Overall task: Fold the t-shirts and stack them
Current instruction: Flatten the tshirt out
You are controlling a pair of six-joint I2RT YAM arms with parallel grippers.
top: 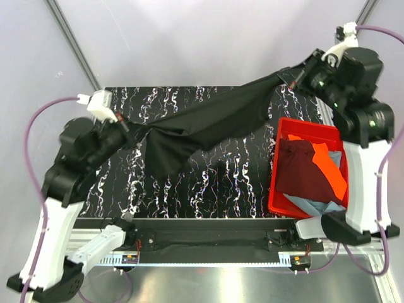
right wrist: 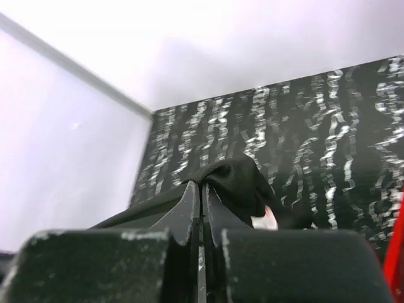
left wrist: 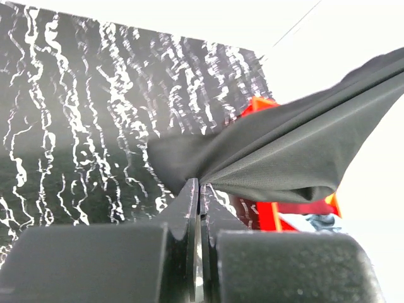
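Grippers first: the left gripper [top: 122, 128] is pinched tight on one end of the black t-shirt [top: 208, 120] and the right gripper [top: 295, 79] is pinched tight on the other end. The shirt hangs stretched between them, running from the bench's [top: 233, 183] left edge to its far right corner. The fabric is matte and soft, pulled into long taut creases near each grip. A loose pouch sags over the left half, and I can't tell if its lowest fold touches the bench.

No idea which part of the shirt each gripper has. The right wrist view just shows a bunched knot of cloth plus a small white tag [right wrist: 265, 219], unreadable.

The maroon shirt [top: 309, 172], orange shirt [top: 329, 169] and grey-blue shirt [top: 314, 206] lie crumpled in the red plastic bin [top: 273, 183] at the right edge, with the grey-blue one mostly buried. The bench top is glossy black with white marbled streaks.
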